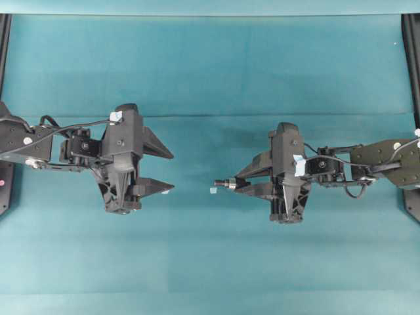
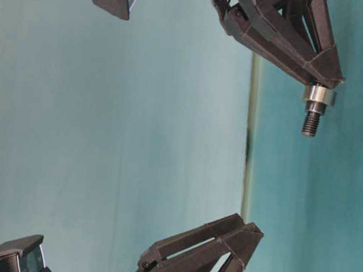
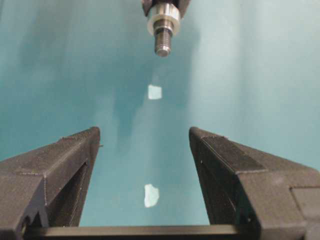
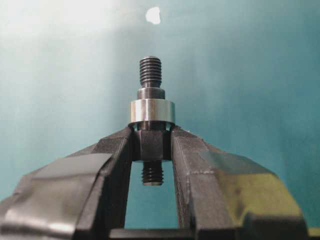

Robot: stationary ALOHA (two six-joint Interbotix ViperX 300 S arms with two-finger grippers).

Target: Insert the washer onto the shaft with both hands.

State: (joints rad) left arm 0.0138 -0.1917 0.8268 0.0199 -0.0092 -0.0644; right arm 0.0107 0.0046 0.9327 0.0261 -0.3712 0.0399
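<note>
The thick, shiny grey metal ring that is the washer (image 4: 152, 111) sits around the shaft (image 4: 150, 72), a short dark stepped rod with a threaded tip, resting just above the fingertips that pinch the rod's wider body. The right gripper (image 4: 151, 145), a black pair of triangular open-frame fingers, is clenched on the shaft, so the threaded end juts out beyond the washer, and a second threaded stub shows behind the pinch, between the fingers. In the overhead view the shaft (image 1: 223, 184) points toward the left gripper (image 1: 167, 172), well apart from it, with bare cloth between. The left gripper's fingers (image 3: 235, 165) are spread wide and grasp nothing; through their gap the washer (image 3: 163, 19) and shaft appear ahead. Everything hangs over a smooth teal cloth table cover (image 1: 210, 72) with faint fold lines running across it. Two small pale tape scraps (image 3: 154, 92) lie on the cloth, one below the shaft tip and one nearer the left fingers. Black frame rails (image 1: 412, 59) border the table's left and right edges, and the wide cloth around both arms lies flat.
</note>
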